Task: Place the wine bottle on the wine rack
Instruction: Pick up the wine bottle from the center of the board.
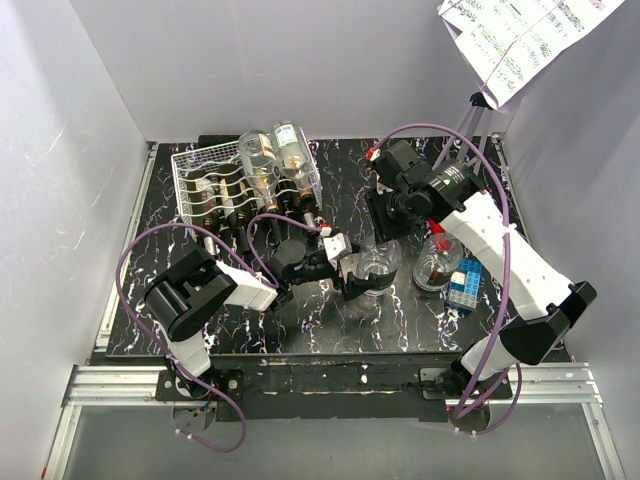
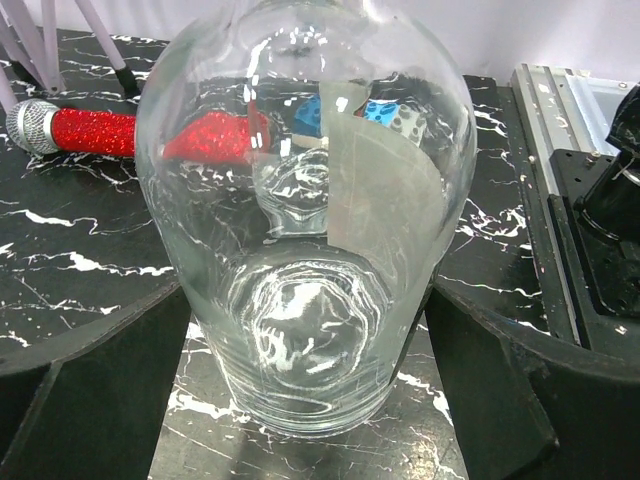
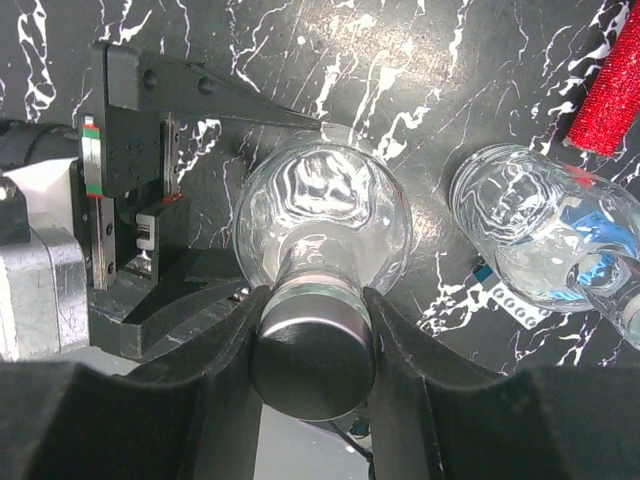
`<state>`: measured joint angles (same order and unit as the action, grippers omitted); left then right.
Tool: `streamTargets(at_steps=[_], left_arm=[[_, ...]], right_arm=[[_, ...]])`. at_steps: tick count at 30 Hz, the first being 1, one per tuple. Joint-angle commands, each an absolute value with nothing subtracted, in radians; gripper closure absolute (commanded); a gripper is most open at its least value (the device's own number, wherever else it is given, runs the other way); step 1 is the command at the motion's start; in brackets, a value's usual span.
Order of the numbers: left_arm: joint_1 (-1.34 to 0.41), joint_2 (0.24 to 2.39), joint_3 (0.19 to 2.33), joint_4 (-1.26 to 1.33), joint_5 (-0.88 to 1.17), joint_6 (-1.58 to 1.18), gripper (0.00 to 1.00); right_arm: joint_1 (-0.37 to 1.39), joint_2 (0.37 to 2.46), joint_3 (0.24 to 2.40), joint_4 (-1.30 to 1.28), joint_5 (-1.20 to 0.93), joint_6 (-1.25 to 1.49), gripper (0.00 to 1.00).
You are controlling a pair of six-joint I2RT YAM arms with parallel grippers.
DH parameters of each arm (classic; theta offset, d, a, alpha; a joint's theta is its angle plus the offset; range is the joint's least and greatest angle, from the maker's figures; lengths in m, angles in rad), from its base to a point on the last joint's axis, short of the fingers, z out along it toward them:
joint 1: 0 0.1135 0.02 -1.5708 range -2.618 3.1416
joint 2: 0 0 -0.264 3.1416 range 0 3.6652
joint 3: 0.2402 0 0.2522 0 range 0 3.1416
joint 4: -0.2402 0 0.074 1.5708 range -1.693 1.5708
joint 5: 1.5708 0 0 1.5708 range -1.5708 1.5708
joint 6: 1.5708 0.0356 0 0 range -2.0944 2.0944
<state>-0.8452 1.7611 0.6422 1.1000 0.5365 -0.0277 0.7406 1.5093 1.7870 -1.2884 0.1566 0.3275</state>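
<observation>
A clear glass wine bottle (image 1: pixel 378 262) with a dark cap stands upright on the black marble table. My left gripper (image 1: pixel 355 275) is open around its wide base, with a black finger (image 2: pixel 90 390) on each side of the glass (image 2: pixel 310 250). My right gripper (image 1: pixel 392 215) is above it, shut on the capped neck (image 3: pixel 312 350); its fingers (image 3: pixel 215 380) press both sides of the cap. The white wire wine rack (image 1: pixel 195 165) stands at the back left, well apart from both grippers, with several bottles lying in its cradles.
A second clear bottle (image 1: pixel 437 262) stands just right of the held one, also in the right wrist view (image 3: pixel 540 240). A blue brick block (image 1: pixel 463 285) and a red glitter microphone (image 2: pixel 75 130) lie near it. Enclosure walls surround the table; a paper sheet (image 1: pixel 520 35) hangs top right.
</observation>
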Motion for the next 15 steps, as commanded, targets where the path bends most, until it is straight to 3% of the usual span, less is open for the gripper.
streamTargets(at_steps=[1, 15], left_arm=[[-0.853, 1.741, 0.699, 1.106, 0.641, -0.014, 0.02], [-0.853, 1.713, 0.695, 1.052, 0.657, -0.005, 0.02]], right_arm=[[0.762, 1.402, 1.825, -1.098, -0.113, 0.322, 0.99], [0.776, 1.336, 1.712, -0.959, -0.255, 0.299, 0.99]])
